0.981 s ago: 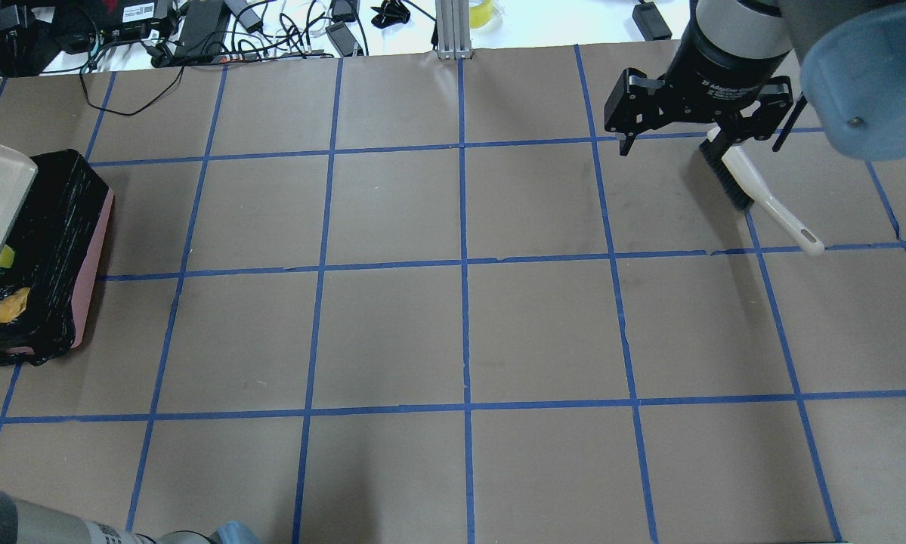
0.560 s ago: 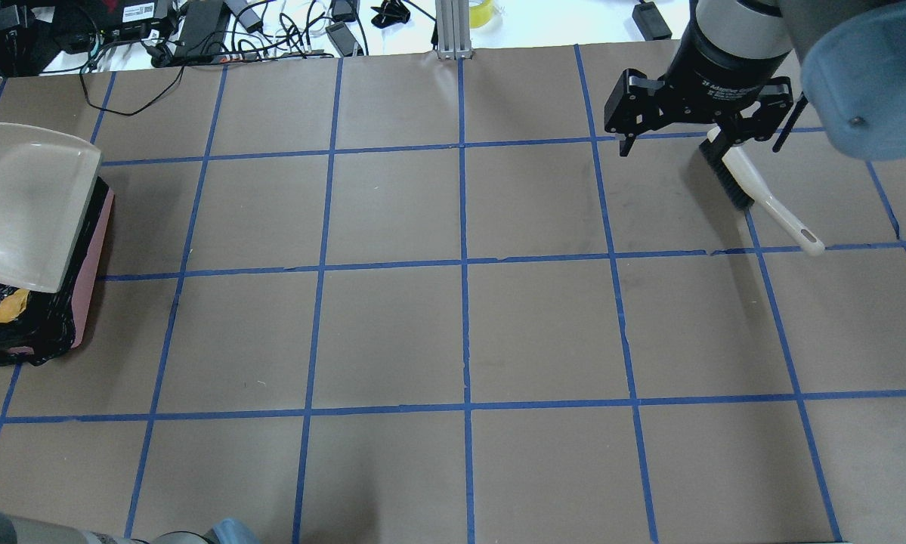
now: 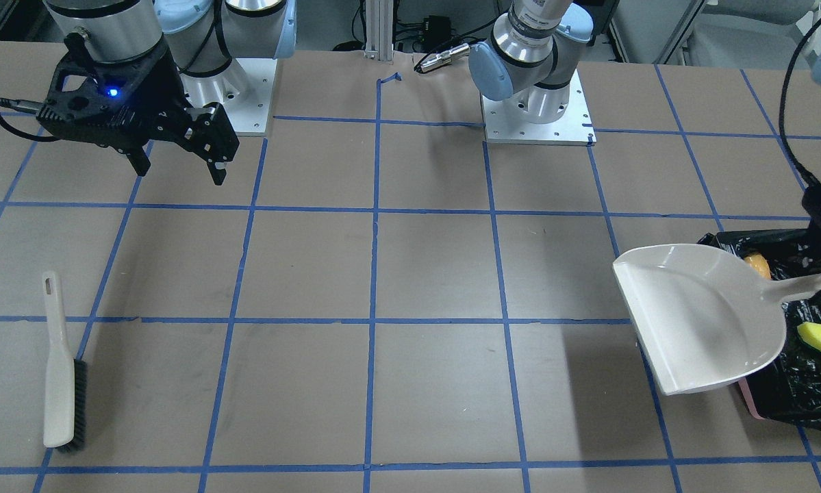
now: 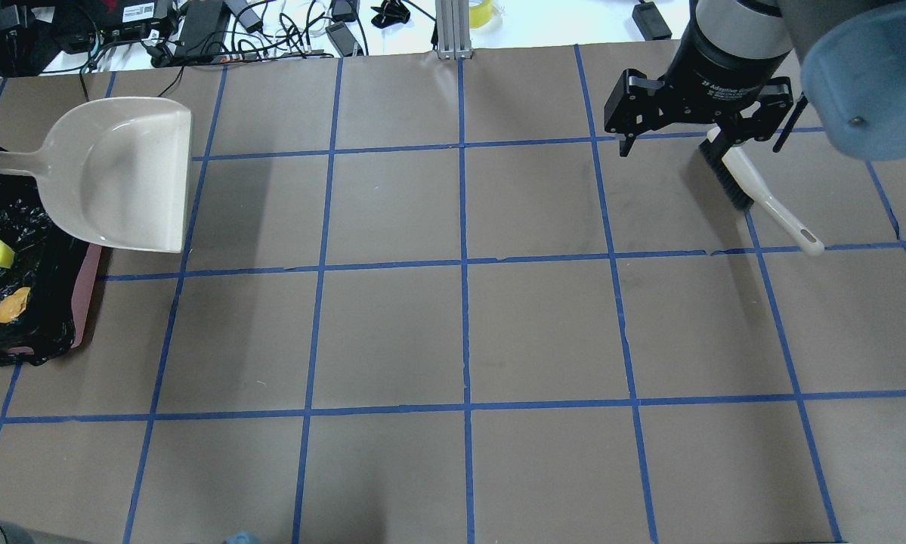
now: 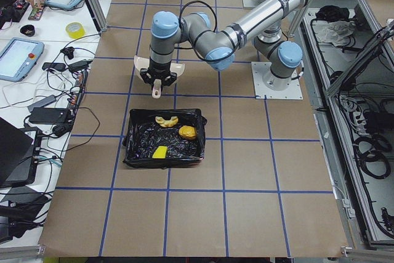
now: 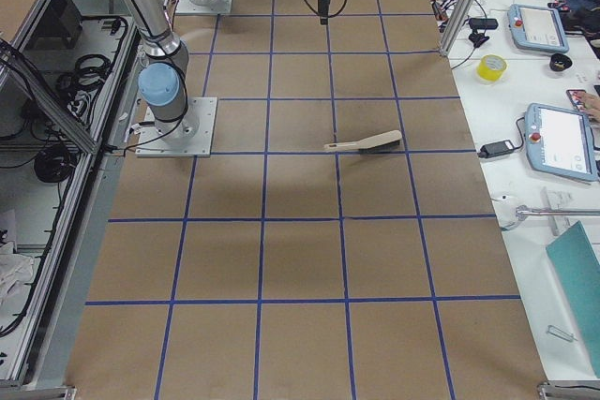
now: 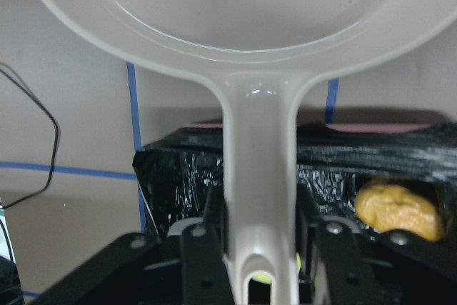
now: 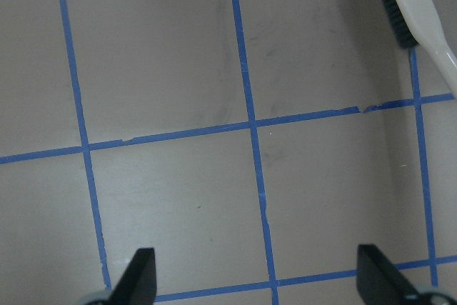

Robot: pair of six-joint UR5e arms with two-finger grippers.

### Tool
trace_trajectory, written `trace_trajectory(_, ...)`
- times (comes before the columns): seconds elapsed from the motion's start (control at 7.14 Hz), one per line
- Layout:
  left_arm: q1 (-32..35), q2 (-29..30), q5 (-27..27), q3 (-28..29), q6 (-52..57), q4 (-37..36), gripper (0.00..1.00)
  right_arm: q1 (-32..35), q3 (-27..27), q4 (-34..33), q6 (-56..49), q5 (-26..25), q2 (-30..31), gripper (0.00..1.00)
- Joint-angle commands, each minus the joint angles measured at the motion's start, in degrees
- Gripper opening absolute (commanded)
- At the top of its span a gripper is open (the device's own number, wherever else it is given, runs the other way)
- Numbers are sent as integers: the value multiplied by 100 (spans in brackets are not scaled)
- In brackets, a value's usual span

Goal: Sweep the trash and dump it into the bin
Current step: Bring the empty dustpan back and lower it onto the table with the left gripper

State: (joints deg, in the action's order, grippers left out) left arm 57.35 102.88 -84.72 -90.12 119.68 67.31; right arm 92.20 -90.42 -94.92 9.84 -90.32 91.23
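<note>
**All three trash items lie in the bin**

The black-lined pink bin (image 5: 130,147) stands upright and open-topped. Inside it, the curved golden croissant-like bread piece (image 5: 166,119) lies by one long side wall. The yellow-brown potato-like lump (image 5: 187,132) is just beside it. The yellow sponge (image 5: 160,152) lies apart, near the opposite wall.

The left arm (image 5: 258,13) stretches from its base out toward the left end of the table. The left gripper (image 7: 259,248) is closed, its two fingers (image 7: 203,255) pressing either side of the dustpan (image 4: 124,177) handle. The right gripper (image 3: 177,171) hangs above the table's right side, pointing down, jaws spread wide.
</note>
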Motion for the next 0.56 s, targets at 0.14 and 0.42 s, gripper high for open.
trace_trajectory(0.14, 785, 179, 410, -198, -1304, 28, 0, 0, -2, 0, 0, -3, 0, 100)
trace_trajectory(0.42, 1058, 416, 518, -199, -1578, -68, 0, 0, 7, 0, 0, -3, 0, 100)
